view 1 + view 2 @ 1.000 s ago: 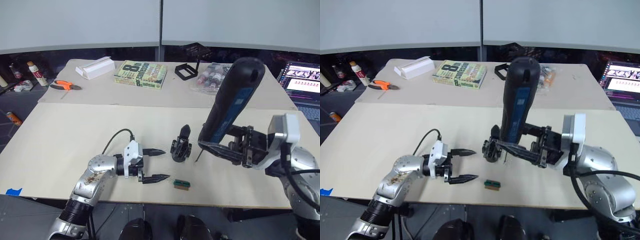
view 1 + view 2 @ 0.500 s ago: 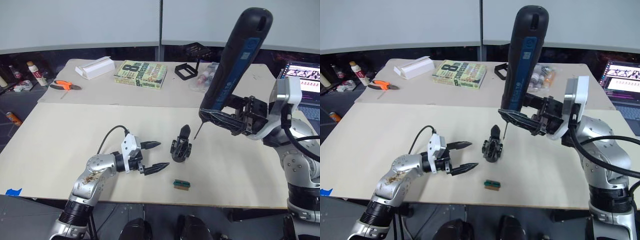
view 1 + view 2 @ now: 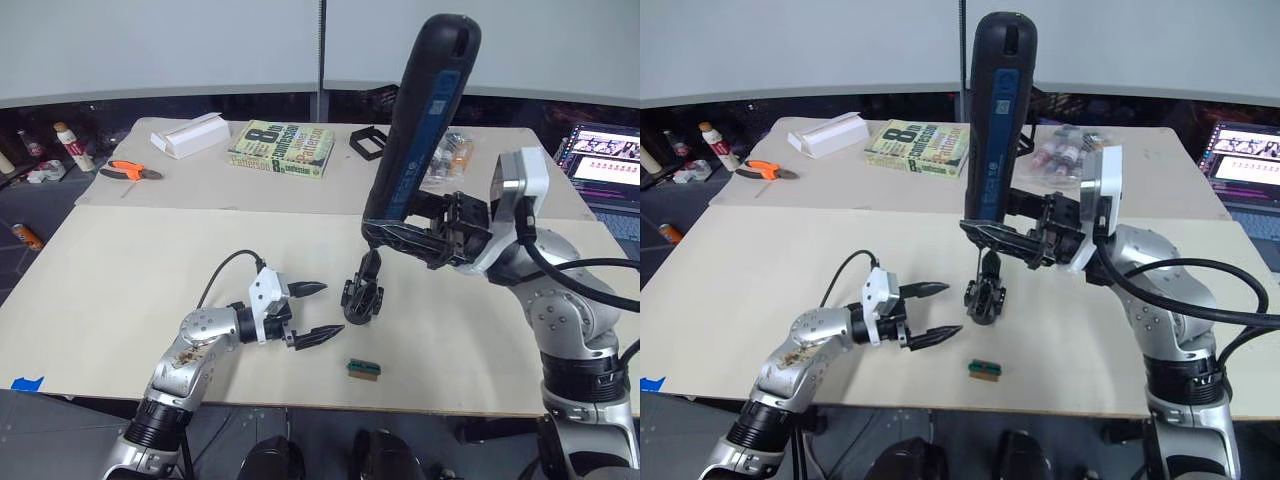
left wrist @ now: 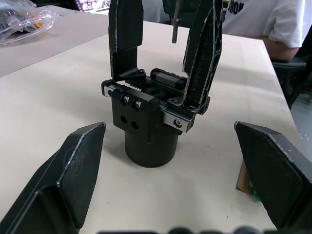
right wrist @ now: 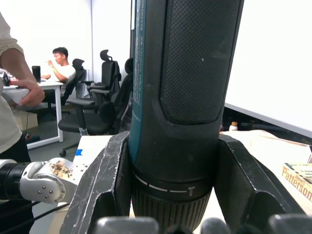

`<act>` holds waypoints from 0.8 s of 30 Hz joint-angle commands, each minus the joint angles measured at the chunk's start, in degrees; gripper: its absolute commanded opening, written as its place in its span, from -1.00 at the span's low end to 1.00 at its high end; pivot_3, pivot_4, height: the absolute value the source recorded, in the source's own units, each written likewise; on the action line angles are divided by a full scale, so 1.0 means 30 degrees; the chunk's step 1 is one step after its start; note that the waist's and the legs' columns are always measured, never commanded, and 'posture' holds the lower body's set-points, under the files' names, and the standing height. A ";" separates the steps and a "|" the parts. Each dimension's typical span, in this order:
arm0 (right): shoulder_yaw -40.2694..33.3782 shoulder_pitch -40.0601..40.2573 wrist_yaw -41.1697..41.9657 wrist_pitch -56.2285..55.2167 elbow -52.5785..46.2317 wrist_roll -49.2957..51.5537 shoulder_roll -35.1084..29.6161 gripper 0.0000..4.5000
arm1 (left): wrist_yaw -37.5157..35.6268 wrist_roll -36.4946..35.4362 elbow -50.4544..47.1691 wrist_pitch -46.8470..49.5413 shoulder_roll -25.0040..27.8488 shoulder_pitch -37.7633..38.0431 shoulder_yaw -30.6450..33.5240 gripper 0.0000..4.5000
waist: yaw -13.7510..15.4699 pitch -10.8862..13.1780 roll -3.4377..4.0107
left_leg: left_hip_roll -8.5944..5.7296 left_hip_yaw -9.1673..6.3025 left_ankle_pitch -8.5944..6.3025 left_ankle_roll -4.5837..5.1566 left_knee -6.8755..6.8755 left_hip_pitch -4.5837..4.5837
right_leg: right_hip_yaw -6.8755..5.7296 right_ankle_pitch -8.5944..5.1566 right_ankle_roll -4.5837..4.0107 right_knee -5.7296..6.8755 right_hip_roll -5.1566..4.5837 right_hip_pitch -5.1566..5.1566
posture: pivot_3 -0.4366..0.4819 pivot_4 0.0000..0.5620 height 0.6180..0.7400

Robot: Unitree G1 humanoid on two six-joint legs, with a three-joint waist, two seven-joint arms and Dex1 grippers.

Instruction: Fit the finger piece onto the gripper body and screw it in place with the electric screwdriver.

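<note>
The gripper body (image 3: 361,299) stands on the table's front half, a black round-based assembly. In the left wrist view two tapered black fingers rise from the gripper body (image 4: 148,129); one of them is the finger piece (image 4: 203,48), and I cannot tell which. My right gripper (image 3: 405,236) is shut on the lower end of the electric screwdriver (image 3: 420,120), held upright and leaning slightly. Its thin bit (image 4: 175,20) hangs just above the body, between the two fingers. My left gripper (image 3: 306,313) is held open above the table just left of the body, with nothing between its fingers (image 4: 73,180).
A small green-and-brown block (image 3: 364,368) lies in front of the body. At the back are a book (image 3: 281,148), a white box (image 3: 190,135), orange pliers (image 3: 132,170), a black wire frame (image 3: 368,140), a bag of bottles (image 3: 447,155) and a laptop (image 3: 605,160) at the right.
My right arm has carried the screwdriver left and up, so its bit now hangs over the gripper body. The left gripper has shifted slightly toward the body and stays open.
</note>
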 commanded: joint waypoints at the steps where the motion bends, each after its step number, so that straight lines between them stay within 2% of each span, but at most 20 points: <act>1: -0.0120 -0.0520 0.0049 -0.0047 -0.0392 0.0014 0.0169 -0.14 | 0.0222 -0.0014 -0.0303 -0.0111 -0.0178 -0.0292 -0.0035 1.00 | 0.0001 0.0000 0.0000 | 0.0002 0.0001 0.0000 -0.0001 0.0000 0.0000 | -0.0001 0.0000 0.0000 0.0000 0.0002 0.0000 | -0.05 -0.47 1.00; 24: 0.0374 0.0587 0.1420 -0.0773 0.0330 -0.1701 0.1062 -0.14 | 0.0746 -0.0029 -0.0844 0.0253 -0.0158 0.0082 -0.0258 1.00 | -0.0049 0.0000 0.0000 | 0.0003 0.0003 0.0000 -0.0001 -0.0002 0.0000 | 0.0001 -0.0001 0.0000 -0.0002 0.0002 -0.0002 | -0.05 -0.47 1.00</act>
